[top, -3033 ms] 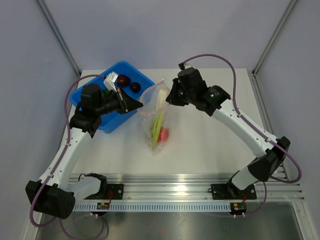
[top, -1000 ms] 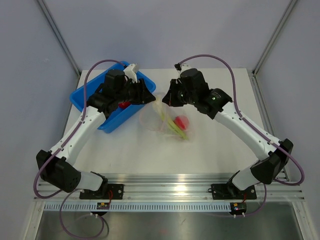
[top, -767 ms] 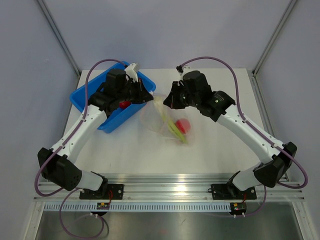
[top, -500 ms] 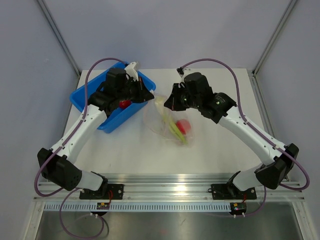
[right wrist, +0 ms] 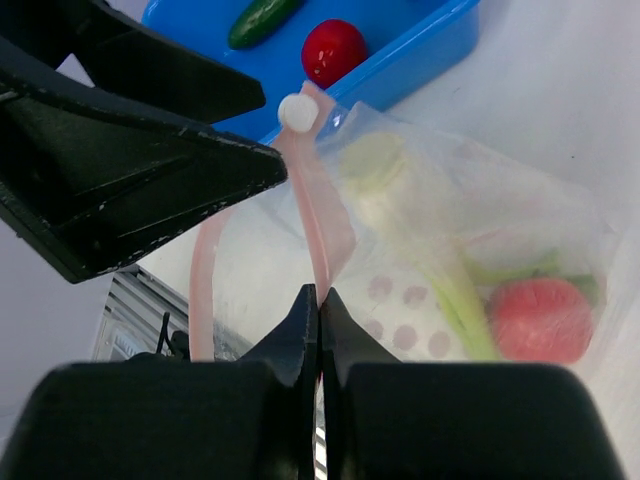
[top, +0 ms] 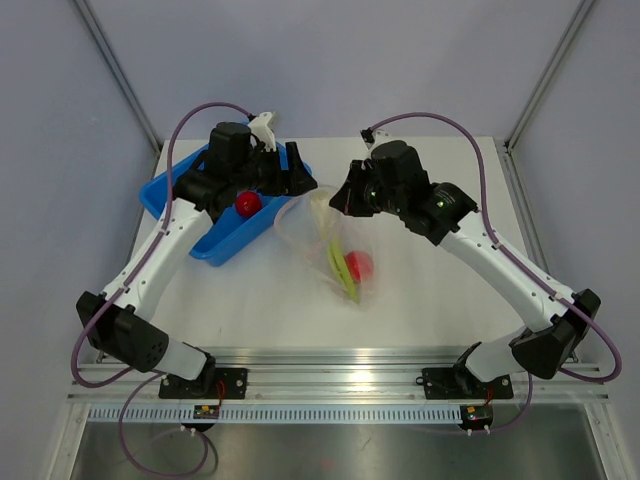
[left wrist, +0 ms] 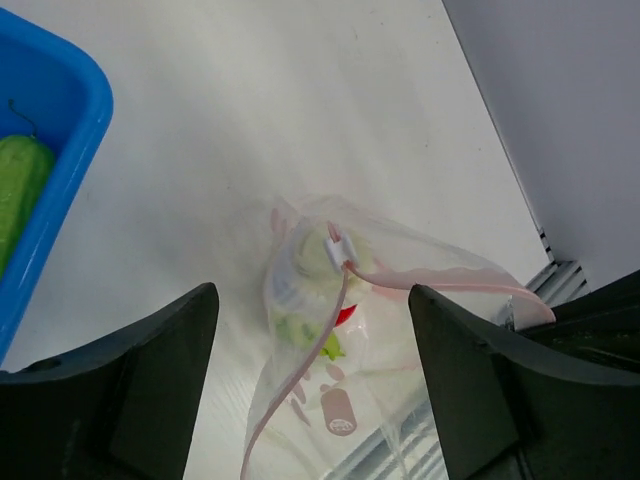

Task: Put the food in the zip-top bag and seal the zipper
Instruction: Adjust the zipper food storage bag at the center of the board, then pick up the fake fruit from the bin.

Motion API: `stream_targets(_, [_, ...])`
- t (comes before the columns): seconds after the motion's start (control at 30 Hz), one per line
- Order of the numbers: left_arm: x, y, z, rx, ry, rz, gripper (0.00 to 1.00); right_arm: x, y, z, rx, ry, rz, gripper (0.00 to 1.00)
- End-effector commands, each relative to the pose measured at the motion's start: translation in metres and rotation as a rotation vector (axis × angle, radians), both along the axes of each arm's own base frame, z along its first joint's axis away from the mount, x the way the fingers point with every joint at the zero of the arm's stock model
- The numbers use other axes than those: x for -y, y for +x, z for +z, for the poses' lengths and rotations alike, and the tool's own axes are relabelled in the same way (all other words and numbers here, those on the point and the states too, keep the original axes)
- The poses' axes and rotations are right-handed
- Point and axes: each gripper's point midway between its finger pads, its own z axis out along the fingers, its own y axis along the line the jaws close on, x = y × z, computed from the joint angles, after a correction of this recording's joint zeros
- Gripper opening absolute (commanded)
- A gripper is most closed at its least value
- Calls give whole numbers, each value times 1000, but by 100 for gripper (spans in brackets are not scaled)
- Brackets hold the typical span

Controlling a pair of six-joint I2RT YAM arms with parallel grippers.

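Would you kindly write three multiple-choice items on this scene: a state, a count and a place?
1. The right gripper is: A open; B shut on the pink-red zipper strip of the crinkly clear plastic bag; C shut on a fruit.
2. The bag's red round fruit count: A none; B three; C one.
3. The green cucumber-like piece lies: A in the blue plastic bin; B in the bag; C in that gripper.
Key: B, its jaws pinch the strip; C, one red round fruit shows inside; A, it lies inside the bin.

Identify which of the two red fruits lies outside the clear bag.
The red fruit in the blue bin; the other red fruit sits inside the zip-top bag.
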Motion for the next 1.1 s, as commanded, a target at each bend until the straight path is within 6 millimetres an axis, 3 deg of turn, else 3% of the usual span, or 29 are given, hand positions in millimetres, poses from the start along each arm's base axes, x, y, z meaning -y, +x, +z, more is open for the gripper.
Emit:
stream_targets(0.0, [-20, -5, 32, 100, 60, 24, 81, 1, 13, 26, 46, 60, -69, 0])
stream_targets(0.2, [-60, -15, 67, 190, 68, 106, 87, 1, 15, 30, 49, 71, -83, 0])
stream_targets(0.33, [-82, -15, 77, 219, 47, 150, 89, -2, 16, 29, 42, 77, -75, 0])
stream_targets(0.4, [-93, -8, 72, 207, 45, 182, 89, -4, 15, 28, 38, 81, -69, 0])
stream_targets(0.43, [-99, -2, 66, 193, 51, 203, 87, -4, 15, 29, 39, 83, -67, 0])
stream_targets(0.5, [-128, 17, 52, 141, 90, 358, 85, -4, 14, 28, 37, 85, -64, 0])
stream_targets(0.57, [-158, 40, 23, 49, 156, 487, 87, -4, 13, 30, 41, 90, -63, 0])
stream_targets(0.63, [-167, 49, 4, -35, 183, 491, 88, -2, 12, 31, 46, 89, -61, 0])
stream_targets(0.67, [-175, 58, -26, -136, 212, 500, 88, -2, 11, 31, 50, 87, -59, 0])
stream_targets(0.73, [-183, 70, -41, -187, 237, 526, 89, -1, 10, 32, 52, 85, -56, 0])
stream_targets(0.77, [-186, 79, -66, -257, 260, 528, 93, 0, 11, 31, 55, 80, -56, 0])
stream_targets(0.83, [-185, 91, -79, -290, 268, 522, 96, -1, 11, 30, 54, 76, -54, 0])
stream_targets(0.87, [-184, 97, -96, -334, 276, 512, 97, -1, 11, 30, 55, 73, -52, 0])
stream_targets(1.07, [-185, 126, -134, -385, 292, 536, 99, -10, 11, 20, 31, 62, -11, 0])
